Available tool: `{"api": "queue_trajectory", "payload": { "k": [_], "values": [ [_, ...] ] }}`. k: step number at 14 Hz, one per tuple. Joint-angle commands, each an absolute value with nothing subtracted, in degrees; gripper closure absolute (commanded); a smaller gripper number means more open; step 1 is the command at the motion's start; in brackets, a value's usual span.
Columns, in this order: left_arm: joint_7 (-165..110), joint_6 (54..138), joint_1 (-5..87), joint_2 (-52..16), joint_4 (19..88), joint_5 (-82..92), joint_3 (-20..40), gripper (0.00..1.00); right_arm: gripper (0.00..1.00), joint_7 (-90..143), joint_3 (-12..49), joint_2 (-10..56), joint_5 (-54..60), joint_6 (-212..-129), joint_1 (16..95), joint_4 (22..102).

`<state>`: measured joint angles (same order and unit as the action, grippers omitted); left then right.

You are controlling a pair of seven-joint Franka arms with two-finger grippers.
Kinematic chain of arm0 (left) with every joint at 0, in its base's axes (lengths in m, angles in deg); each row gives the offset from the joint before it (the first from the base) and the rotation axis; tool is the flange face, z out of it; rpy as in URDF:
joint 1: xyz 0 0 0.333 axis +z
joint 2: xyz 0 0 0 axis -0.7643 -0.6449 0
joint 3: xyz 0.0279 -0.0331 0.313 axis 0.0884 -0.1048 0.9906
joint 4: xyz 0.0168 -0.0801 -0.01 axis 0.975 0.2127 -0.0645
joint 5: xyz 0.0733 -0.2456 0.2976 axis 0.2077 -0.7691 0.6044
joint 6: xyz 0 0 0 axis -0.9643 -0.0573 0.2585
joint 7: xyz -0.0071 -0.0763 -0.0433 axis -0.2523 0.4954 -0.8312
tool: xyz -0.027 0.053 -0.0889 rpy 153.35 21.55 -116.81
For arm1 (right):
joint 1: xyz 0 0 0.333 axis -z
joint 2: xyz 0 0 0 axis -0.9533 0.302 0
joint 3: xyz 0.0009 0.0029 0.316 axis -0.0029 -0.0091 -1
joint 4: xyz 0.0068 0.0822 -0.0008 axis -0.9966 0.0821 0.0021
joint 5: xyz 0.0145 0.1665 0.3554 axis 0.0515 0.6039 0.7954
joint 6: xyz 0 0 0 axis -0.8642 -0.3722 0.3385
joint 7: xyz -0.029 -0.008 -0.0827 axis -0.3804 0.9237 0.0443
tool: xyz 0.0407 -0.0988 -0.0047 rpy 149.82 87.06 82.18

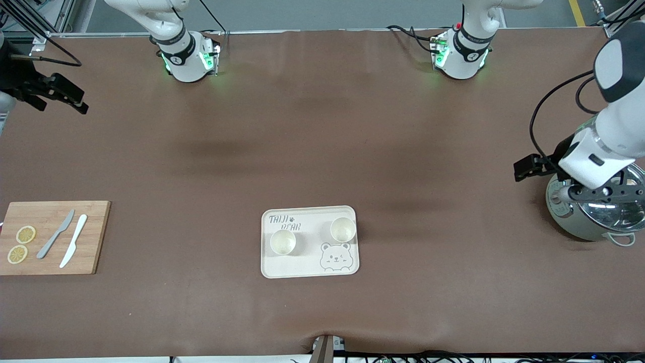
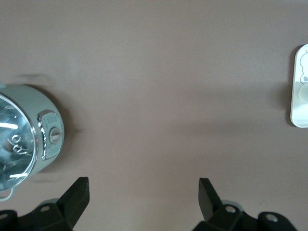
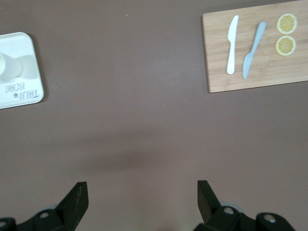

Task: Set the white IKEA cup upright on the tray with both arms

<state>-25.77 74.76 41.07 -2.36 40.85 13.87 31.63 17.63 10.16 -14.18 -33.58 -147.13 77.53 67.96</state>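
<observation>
**Mei:** Nearest to the camera lies the tray (image 1: pixel 309 242), close to the middle of the counter's (image 1: pixel 322 151) front edge. Two white cups stand on it, mouths up: one cup (image 1: pixel 282 242) on the side toward the right arm's end, the second cup (image 1: pixel 343 229) near the tray corner toward the left arm's end, just above the printed bear face.

**Jon:** How do you think they will handle?

**Mei:** I judge them light, stiff and smooth, probably a bit slippery and easy to tip. The thin rim looks like the best place to pinch, one finger inside and one outside.

**Jon:** And the tools?

**Mei:** The left tool (image 2: pixel 143 192) hovers at the left arm's end of the counter, beside a pale green cooker pot (image 1: pixel 594 209), fingers spread wide and holding nothing. The right tool (image 3: pixel 142 195) is over bare counter at the right arm's end, also wide and empty. Both arms are moving.

**Jon:** The surface?

**Mei:** A brown mat, flat, with much free room around the tray. A wooden cutting board (image 1: pixel 53 237) with two knives and two lemon slices sits near the front corner at the right arm's end, well apart.
</observation>
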Motion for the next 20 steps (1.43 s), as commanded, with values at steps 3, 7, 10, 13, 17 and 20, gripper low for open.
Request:
{"api": "queue_trajectory", "payload": {
  "k": [3, 7, 10, 13, 17, 20],
  "values": [
    [-25.75, 73.66, 43.08, 1.46, 41.35, 14.11, 31.33, 0.00, 0.00, 17.68, 9.00, -13.21, -34.89, -147.03, 78.31, 66.42],
    [-25.84, 71.03, 42.99, 1.20, 36.60, 14.82, 31.33, 0.00, 0.00, 17.59, 9.00, -11.97, -34.54, -146.94, 79.45, 64.12],
    [-25.84, 69.27, 43.08, 1.29, 35.10, 14.38, 31.42, 0.00, 0.00, 17.68, 9.00, -11.18, -34.54, -147.02, 79.71, 63.86],
    [-25.84, 68.57, 43.08, 1.55, 35.01, 14.29, 31.24, 0.00, 0.00, 24.15, 9.00, -10.48, -34.45, -147.64, 80.42, 63.51],
    [-25.84, 68.30, 43.08, 2.51, 35.01, 14.56, 30.89, 0.00, 0.00, 24.62, 9.00, -9.60, -34.45, -147.73, 80.42, 63.42],
    [-25.75, 68.22, 43.08, 3.04, 35.01, 14.29, 30.62, 0.00, 0.00, 24.62, 9.00, -9.16, -34.45, -147.47, 80.33, 63.07]
  ]
}}
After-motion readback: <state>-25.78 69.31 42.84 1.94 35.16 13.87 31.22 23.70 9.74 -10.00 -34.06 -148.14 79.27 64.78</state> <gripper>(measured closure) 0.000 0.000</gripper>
